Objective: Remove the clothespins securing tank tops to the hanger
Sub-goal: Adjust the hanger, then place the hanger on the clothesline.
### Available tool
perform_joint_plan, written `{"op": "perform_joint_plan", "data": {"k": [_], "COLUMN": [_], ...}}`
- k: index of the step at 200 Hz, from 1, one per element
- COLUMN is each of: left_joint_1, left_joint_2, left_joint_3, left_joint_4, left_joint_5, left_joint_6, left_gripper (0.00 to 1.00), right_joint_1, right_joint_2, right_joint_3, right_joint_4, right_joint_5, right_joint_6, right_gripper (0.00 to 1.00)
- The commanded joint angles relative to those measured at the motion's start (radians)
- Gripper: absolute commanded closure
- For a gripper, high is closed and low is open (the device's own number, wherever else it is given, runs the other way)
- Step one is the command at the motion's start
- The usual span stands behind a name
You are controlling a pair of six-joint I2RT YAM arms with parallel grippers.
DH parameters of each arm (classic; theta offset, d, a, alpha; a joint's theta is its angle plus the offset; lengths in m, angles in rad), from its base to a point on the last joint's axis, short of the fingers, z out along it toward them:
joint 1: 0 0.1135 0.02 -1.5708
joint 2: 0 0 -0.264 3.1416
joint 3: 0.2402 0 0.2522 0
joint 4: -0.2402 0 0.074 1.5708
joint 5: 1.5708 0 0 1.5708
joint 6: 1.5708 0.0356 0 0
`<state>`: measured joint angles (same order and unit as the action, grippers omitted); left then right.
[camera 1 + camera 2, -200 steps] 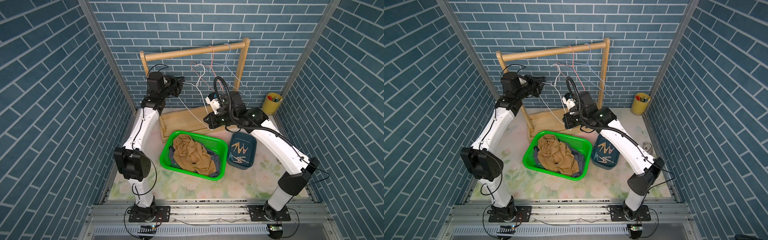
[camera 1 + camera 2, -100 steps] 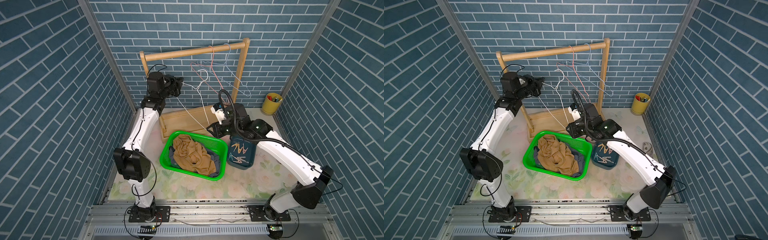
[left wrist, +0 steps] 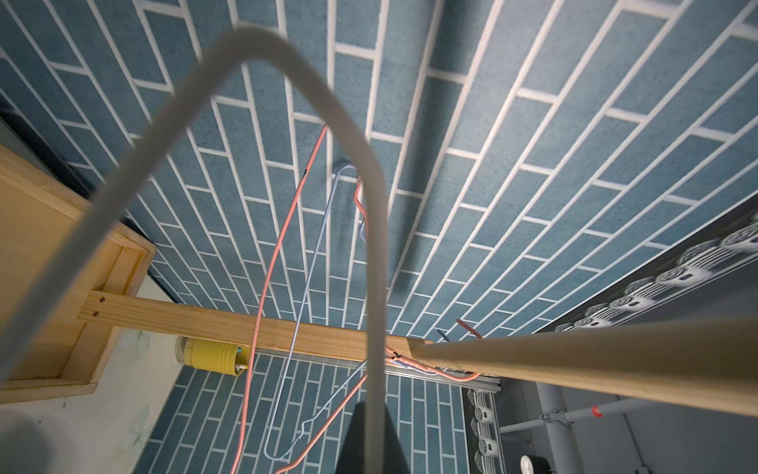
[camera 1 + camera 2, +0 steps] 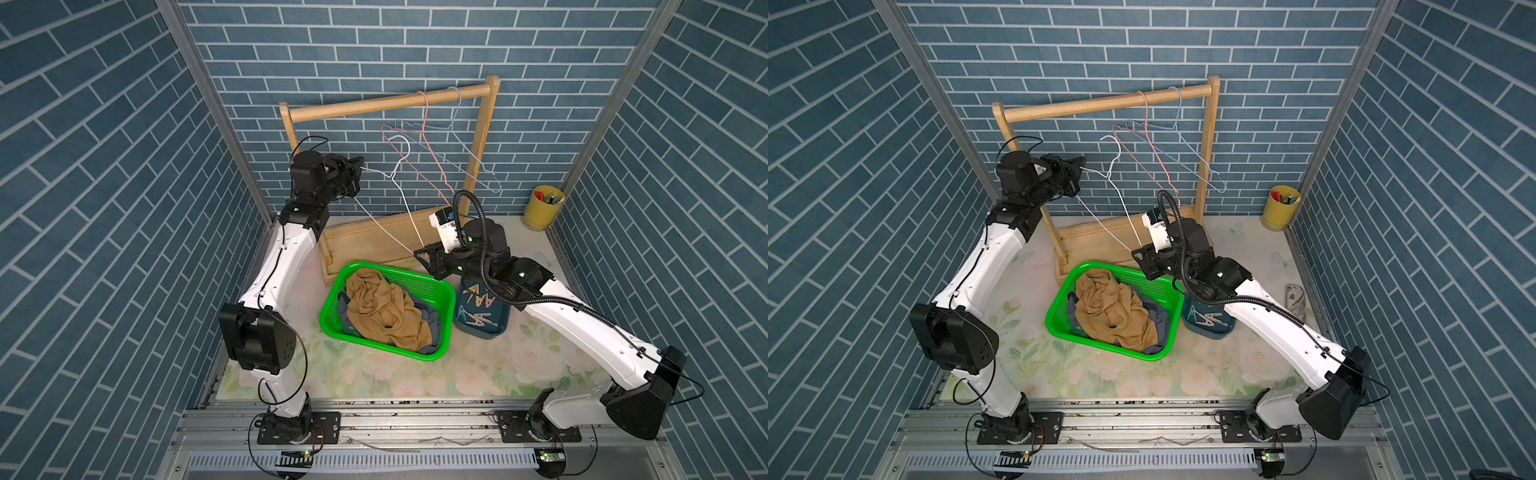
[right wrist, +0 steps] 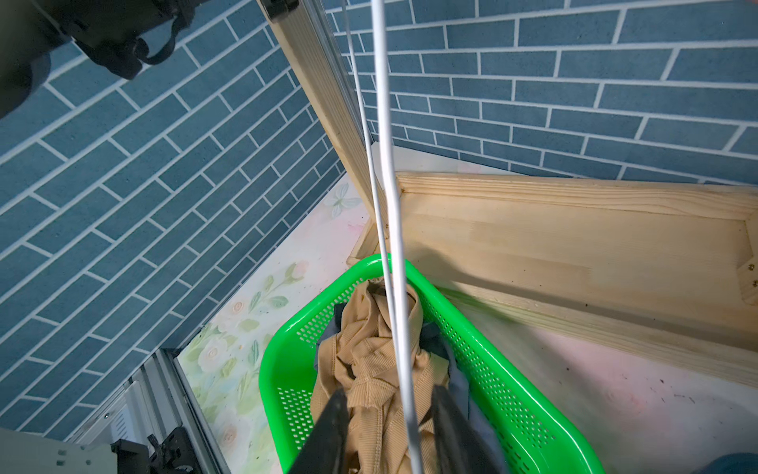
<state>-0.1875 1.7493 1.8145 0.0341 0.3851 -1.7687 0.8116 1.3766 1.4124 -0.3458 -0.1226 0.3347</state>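
Note:
A white wire hanger (image 4: 409,216) (image 4: 1125,212) hangs bare between my two arms. My left gripper (image 4: 360,167) (image 4: 1082,166) is shut on one end of it; in the left wrist view the wire (image 3: 375,287) runs out of the closed fingertips. My right gripper (image 4: 419,254) (image 5: 387,394) is open, its jaws standing either side of the wire (image 5: 393,246) without touching it. A tan-brown tank top (image 4: 382,311) (image 5: 369,361) lies crumpled on a grey-blue one (image 4: 430,322) in the green basket (image 4: 451,299). Several clothespins (image 4: 478,297) (image 4: 1208,320) lie in a dark teal bin (image 4: 500,328).
The wooden rack (image 4: 390,104) stands at the back, with a pink hanger (image 4: 432,166) and a blue hanger (image 4: 469,153) on its rail. A yellow cup (image 4: 542,208) sits back right. A small patterned object (image 4: 1296,299) lies by the right wall.
My right gripper has shifted only slightly, and its jaws have opened. The left arm barely moved.

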Motion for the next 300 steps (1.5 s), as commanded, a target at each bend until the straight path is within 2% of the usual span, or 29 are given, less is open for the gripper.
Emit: {"op": "perform_joint_plan", "data": {"k": [1, 24, 45, 53, 67, 95, 106, 117, 150, 175, 189, 216, 234, 267, 300], "left_joint_1": [0.002, 0.002, 0.002, 0.003, 0.005, 0.002, 0.000, 0.002, 0.018, 0.039, 0.045, 0.049, 0.049, 0.049, 0.049], "left_joint_2": [-0.037, -0.036, -0.053, -0.058, -0.062, -0.087, -0.125, -0.166, -0.264, -0.331, -0.362, -0.458, -0.527, -0.586, -0.605], "left_joint_3": [-0.018, -0.034, -0.074, -0.083, -0.085, -0.075, -0.056, -0.023, -0.008, -0.100, -0.197, -0.467, -0.591, -0.686, -0.738], "left_joint_4": [0.078, 0.102, 0.093, 0.068, 0.024, -0.054, -0.175, -0.319, -0.606, -0.719, -0.736, -0.671, -0.669, -0.732, -0.745], "left_joint_5": [0.001, 0.020, 0.020, 0.022, 0.045, 0.147, 0.149, 0.134, 0.109, 0.119, 0.142, 0.176, 0.160, 0.131, 0.141], "left_joint_6": [-0.045, -0.068, -0.057, -0.034, 0.021, 0.131, 0.224, 0.339, 0.596, 0.739, 0.800, 0.833, 0.865, 0.939, 0.963], "left_gripper": [1.00, 1.00, 1.00, 0.89, 0.64, 0.24, 0.10, 0.01, 0.01, 0.01, 0.01, 0.01, 0.01, 0.01, 0.02], "right_joint_1": [0.010, 0.020, 0.023, 0.024, 0.025, 0.026, 0.026, 0.025, 0.024, 0.024, 0.024, 0.023, 0.021, 0.015, -0.013], "right_joint_2": [0.003, -0.015, -0.029, -0.035, -0.043, -0.042, -0.040, -0.039, -0.037, -0.021, 0.002, 0.059, 0.123, 0.245, 0.339], "right_joint_3": [-0.011, -0.046, -0.047, -0.038, -0.017, 0.067, 0.100, 0.128, 0.194, 0.251, 0.296, 0.389, 0.488, 0.652, 0.764], "right_joint_4": [0.088, 0.133, 0.118, 0.096, 0.044, -0.108, -0.156, -0.195, -0.265, -0.303, -0.329, -0.355, -0.390, -0.426, -0.422], "right_joint_5": [0.019, 0.058, 0.072, 0.081, 0.100, 0.149, 0.173, 0.195, 0.241, 0.263, 0.266, 0.268, 0.261, 0.271, 0.227], "right_joint_6": [0.023, 0.029, 0.031, 0.028, 0.023, 0.009, 0.004, -0.002, -0.024, -0.042, -0.058, -0.088, -0.117, -0.182, -0.192], "right_gripper": [0.73, 1.00, 1.00, 1.00, 1.00, 1.00, 1.00, 1.00, 1.00, 1.00, 1.00, 1.00, 1.00, 1.00, 1.00]}}
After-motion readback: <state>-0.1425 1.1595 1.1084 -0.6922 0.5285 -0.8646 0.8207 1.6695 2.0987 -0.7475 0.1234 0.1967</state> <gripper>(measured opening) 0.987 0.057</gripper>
